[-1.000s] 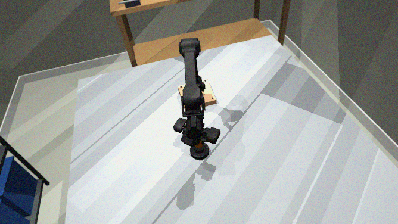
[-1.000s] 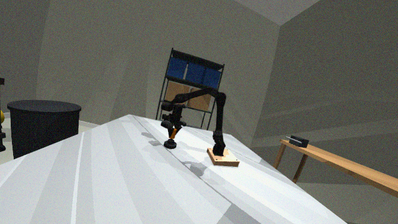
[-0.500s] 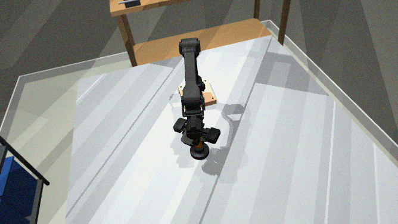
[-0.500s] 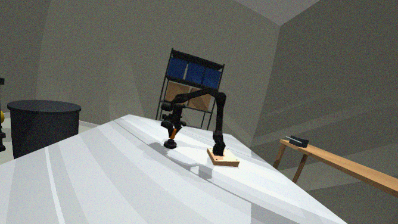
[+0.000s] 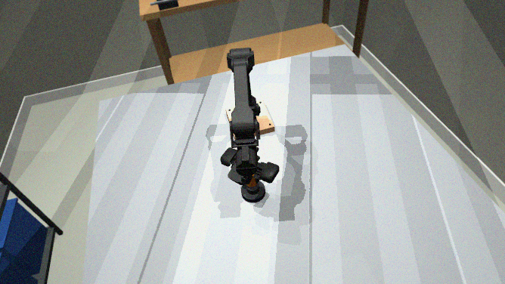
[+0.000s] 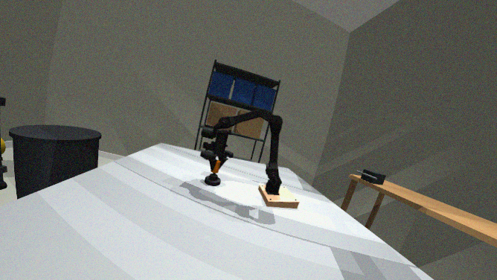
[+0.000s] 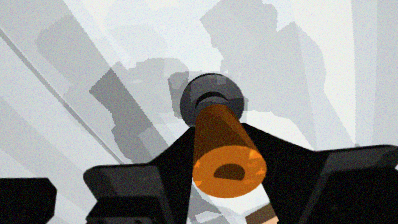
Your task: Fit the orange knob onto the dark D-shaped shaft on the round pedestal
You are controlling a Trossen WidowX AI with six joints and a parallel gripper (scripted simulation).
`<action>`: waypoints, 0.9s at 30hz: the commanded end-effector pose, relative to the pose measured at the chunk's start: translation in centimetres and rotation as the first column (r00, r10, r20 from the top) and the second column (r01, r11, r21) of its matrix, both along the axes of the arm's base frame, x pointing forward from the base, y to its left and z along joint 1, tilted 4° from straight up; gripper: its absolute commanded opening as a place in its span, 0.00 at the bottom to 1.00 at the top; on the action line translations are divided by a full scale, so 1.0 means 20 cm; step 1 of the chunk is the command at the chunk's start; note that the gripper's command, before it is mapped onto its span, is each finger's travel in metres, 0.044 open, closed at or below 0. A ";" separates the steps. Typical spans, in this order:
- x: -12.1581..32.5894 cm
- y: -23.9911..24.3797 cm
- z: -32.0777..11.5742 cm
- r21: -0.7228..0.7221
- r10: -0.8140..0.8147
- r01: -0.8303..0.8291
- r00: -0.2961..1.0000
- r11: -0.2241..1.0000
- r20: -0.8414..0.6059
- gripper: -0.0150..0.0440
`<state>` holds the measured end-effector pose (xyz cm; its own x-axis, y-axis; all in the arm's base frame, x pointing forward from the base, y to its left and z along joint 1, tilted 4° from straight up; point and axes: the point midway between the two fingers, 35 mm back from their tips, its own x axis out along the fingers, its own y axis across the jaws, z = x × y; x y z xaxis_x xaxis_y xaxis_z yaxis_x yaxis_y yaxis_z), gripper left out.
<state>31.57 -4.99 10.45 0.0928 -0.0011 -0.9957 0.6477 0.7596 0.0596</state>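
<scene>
The orange knob [image 5: 252,182] [image 6: 216,167] [image 7: 217,132] is held between the fingers of my gripper [image 5: 251,180] [image 6: 217,165] [image 7: 217,129], which is shut on it. The knob is a tall piece, leaning a little in the exterior view. The wrist view shows its near end with a D-shaped hole, flat side toward the bottom of the picture. The dark round pedestal [image 5: 254,196] [image 6: 213,182] [image 7: 235,94] stands on the table under the knob. The knob's lower end is at or just above the pedestal's raised middle. The shaft is hidden, and I cannot tell whether it is inside the hole.
The arm's wooden base plate [image 5: 267,131] [image 6: 283,204] lies behind the pedestal in the top view. A dark drum [image 6: 56,160], a shelf with blue bins [image 6: 243,91] and a wooden bench [image 5: 264,45] [image 6: 439,212] stand away from the pedestal. Broad shadows cross the white table [image 5: 359,226] [image 6: 111,242].
</scene>
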 end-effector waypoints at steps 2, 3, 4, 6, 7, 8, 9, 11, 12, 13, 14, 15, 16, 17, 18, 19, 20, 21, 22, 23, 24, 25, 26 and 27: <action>0.01 0.00 0.00 0.012 -0.139 0.139 0.990 0.990 0.002 0.25; 0.01 0.00 0.00 0.012 -0.139 0.139 0.990 0.990 0.002 0.25; 0.01 0.00 0.00 0.012 -0.139 0.139 0.990 0.990 0.002 0.25; 0.01 0.00 0.00 0.012 -0.139 0.139 0.990 0.990 0.002 0.25; 0.01 0.00 -0.01 0.012 -0.139 0.139 0.990 0.990 0.002 0.25; 0.01 0.00 -0.01 0.012 -0.139 0.139 0.990 0.990 0.002 0.25; 0.01 0.00 -0.01 0.012 -0.139 0.139 0.990 0.990 0.002 0.25; 0.00 0.00 -0.01 0.012 -0.139 0.139 0.990 0.990 0.002 0.25; 0.00 0.00 -0.01 0.012 -0.139 0.139 0.990 0.990 0.002 0.25; 0.00 0.00 -0.01 0.012 -0.139 0.139 0.990 0.990 0.002 0.25; 0.00 0.00 -0.01 0.012 -0.139 0.139 0.990 0.990 0.002 0.25; 0.00 0.00 -0.02 0.012 -0.139 0.139 0.990 0.990 0.002 0.25; 0.00 0.00 -0.02 0.012 -0.139 0.139 0.990 0.990 0.002 0.25; 0.00 0.00 -0.02 0.012 -0.139 0.139 0.990 0.990 0.002 0.25; 0.00 0.00 -0.02 0.012 -0.139 0.139 0.990 0.990 0.002 0.25; 0.00 0.00 -0.02 0.012 -0.139 0.139 0.990 0.990 0.002 0.25; 0.00 0.00 -0.02 0.012 -0.139 0.139 0.990 0.990 0.002 0.25; 0.00 0.00 -0.02 0.012 -0.139 0.139 0.990 0.990 0.002 0.25; 0.00 0.00 -0.02 0.012 -0.139 0.139 0.990 0.990 0.002 0.25; 0.00 0.00 -0.02 0.012 -0.139 0.139 0.990 0.990 0.002 0.25; 0.00 0.00 -0.02 0.012 -0.139 0.139 0.990 0.990 0.002 0.25; 0.01 0.00 -0.02 0.012 -0.139 0.139 0.990 0.990 0.002 0.25; 0.01 0.00 -0.02 0.012 -0.139 0.139 0.990 0.990 0.002 0.25; 0.01 0.00 -0.02 0.012 -0.139 0.139 0.990 0.990 0.002 0.25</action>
